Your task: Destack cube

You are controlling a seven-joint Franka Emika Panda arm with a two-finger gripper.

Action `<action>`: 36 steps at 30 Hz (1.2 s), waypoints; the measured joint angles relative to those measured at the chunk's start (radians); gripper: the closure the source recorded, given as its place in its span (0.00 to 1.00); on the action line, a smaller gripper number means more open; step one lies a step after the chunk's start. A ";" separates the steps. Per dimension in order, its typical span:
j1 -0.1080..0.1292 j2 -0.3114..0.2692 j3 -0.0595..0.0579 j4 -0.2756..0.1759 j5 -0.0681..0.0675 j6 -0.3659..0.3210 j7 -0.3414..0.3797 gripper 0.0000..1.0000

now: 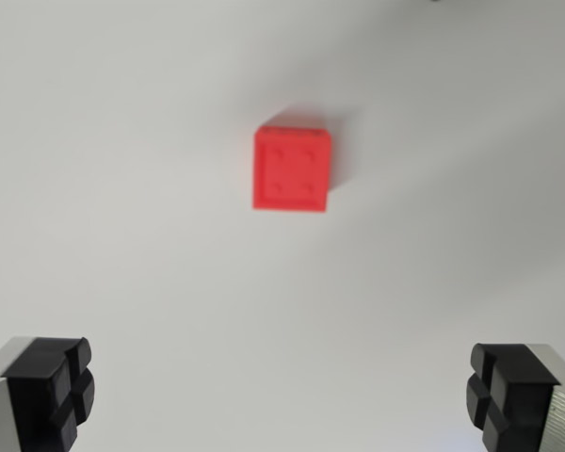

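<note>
Wrist view: a red cube (pixel 293 169) is seen from above, just above centre, on a plain white table (pixel 122 235); four shallow marks are shown on its top face. The gripper (pixel 281 395) is held high above it, spread wide and empty, black pads (pixel 61 386) at both lower corners.

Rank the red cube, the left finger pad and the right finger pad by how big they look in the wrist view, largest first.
1. Left finger pad and right finger pad: alike, unranked; both cut by the frame's edge and nearer the camera, so real size is unsure.
2. Red cube: looks slightly smaller, though blurred and farther off.
</note>
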 joint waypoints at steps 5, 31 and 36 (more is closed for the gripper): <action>0.000 -0.016 0.000 0.018 0.000 -0.034 0.000 0.00; 0.000 -0.028 0.000 0.038 0.000 -0.068 0.000 0.00; 0.000 -0.028 0.000 0.038 0.000 -0.068 0.000 0.00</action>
